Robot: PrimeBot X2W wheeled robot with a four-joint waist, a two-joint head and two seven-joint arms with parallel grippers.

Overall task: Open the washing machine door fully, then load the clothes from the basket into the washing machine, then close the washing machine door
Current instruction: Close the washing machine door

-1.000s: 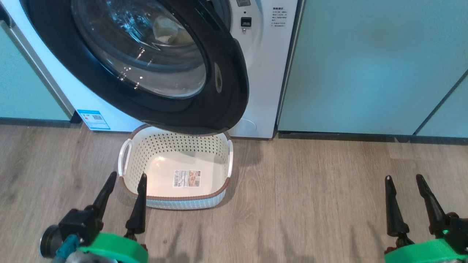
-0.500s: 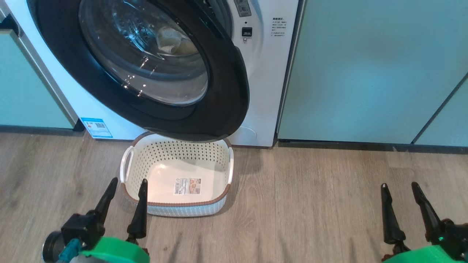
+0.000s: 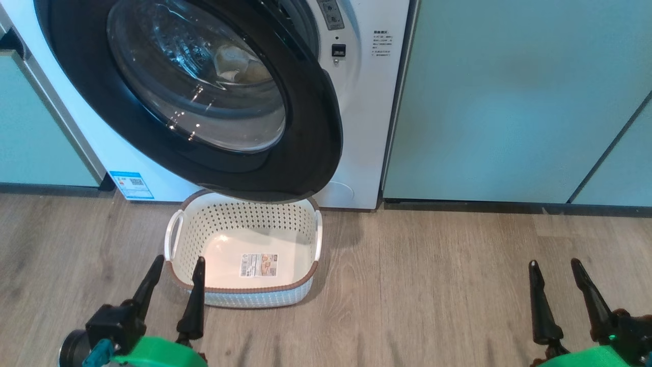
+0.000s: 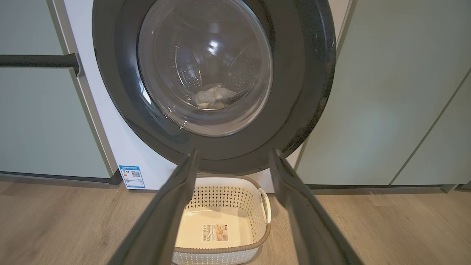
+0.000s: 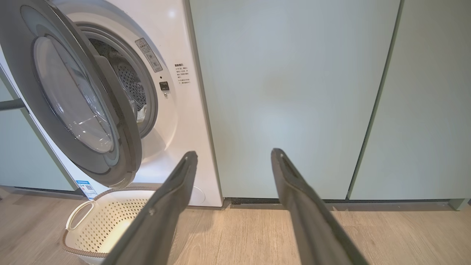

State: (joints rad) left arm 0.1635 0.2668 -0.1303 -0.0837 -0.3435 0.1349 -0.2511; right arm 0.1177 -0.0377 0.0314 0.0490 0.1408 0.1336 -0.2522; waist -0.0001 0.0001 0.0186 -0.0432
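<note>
The washing machine door stands part-way open, swung out from the white washing machine and hanging over the far end of the basket. The basket sits on the floor with nothing in it but its bottom label. Pale clothes lie in the drum, seen through the door glass, and show again as the clothes in the left wrist view. My left gripper is open at the basket's near left corner. Far to the right, above bare floor, my right gripper is open and holds nothing.
Pale green cabinet doors stand right of the machine, and another cabinet with a dark bar handle stands to its left. A blue sticker marks the machine's lower left corner. Wood floor stretches between the basket and my right gripper.
The head camera has shifted slightly, so the whole picture sits a little lower. Door, basket and both open grippers keep their places relative to one another.
</note>
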